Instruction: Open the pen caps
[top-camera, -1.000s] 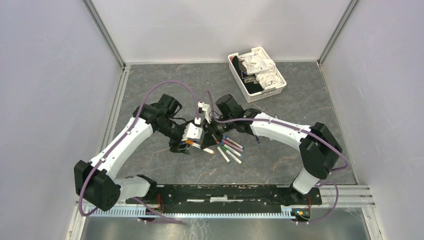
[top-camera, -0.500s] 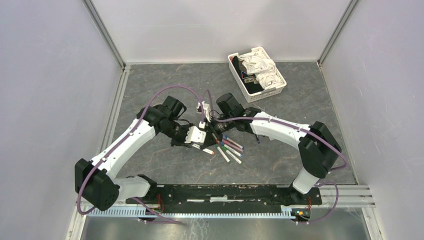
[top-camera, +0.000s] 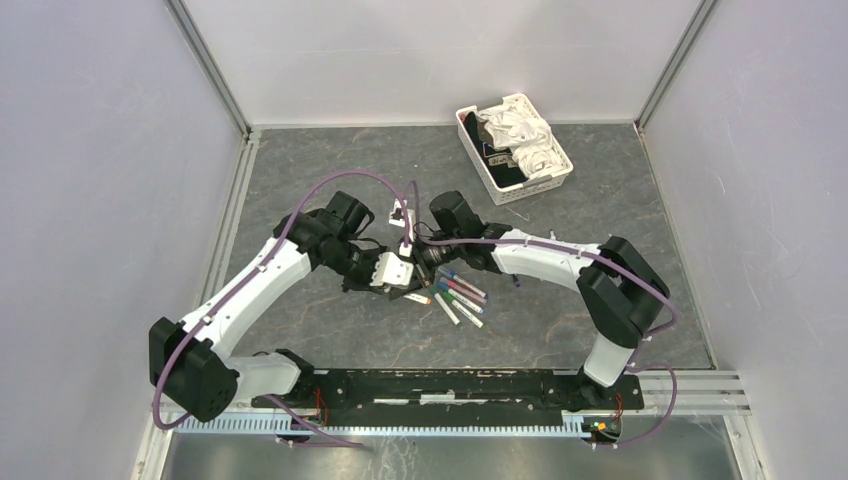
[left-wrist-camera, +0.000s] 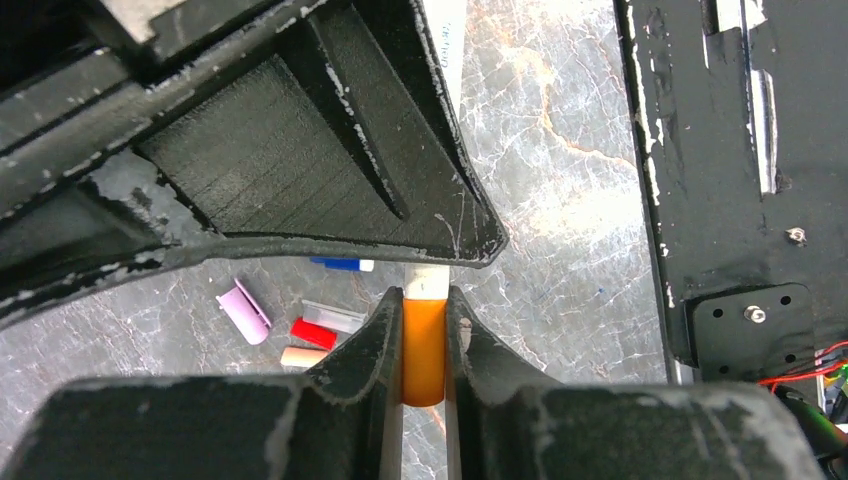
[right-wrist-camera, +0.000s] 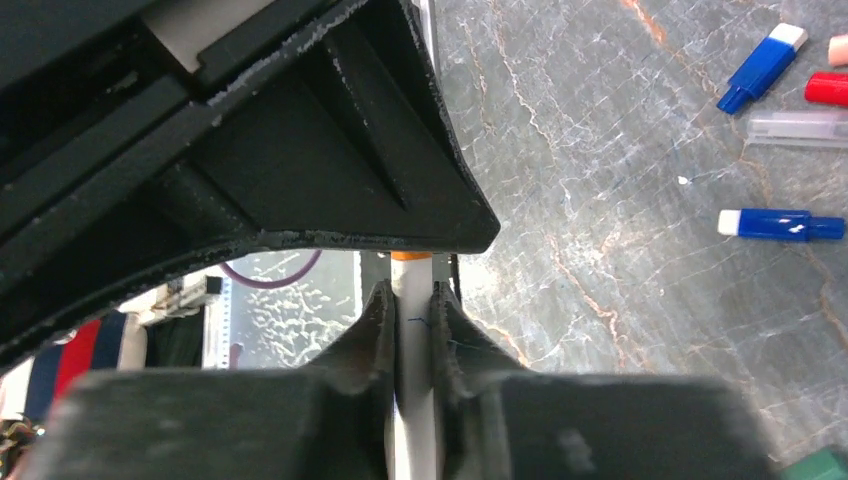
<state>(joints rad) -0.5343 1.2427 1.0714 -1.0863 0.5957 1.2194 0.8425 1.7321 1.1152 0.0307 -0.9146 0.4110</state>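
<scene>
The orange cap (left-wrist-camera: 423, 350) is clamped between the jaws of the left gripper (left-wrist-camera: 423, 300), and white barrel is seen meeting its far end with no gap. The held pen (right-wrist-camera: 412, 430) is gripped by that barrel between the closed jaws of the right gripper (right-wrist-camera: 411, 292), and an orange band is shown just past the fingertips. The held pen is thus carried between the two grippers over the middle of the worktop (top-camera: 330, 170). Whether the cap is fully seated cannot be told.

Just right of the held pen, in the top view, the other pens (top-camera: 458, 296) are laid in a loose fan. Left of the held pen, in the left wrist view, loose caps are scattered on the worktop: a purple cap (left-wrist-camera: 244, 310), a red cap (left-wrist-camera: 313, 332), a pale cap (left-wrist-camera: 303, 356) and a blue cap (left-wrist-camera: 340, 265). A white basket (top-camera: 476, 155) of cloth is set well beyond the held pen, to its right.
</scene>
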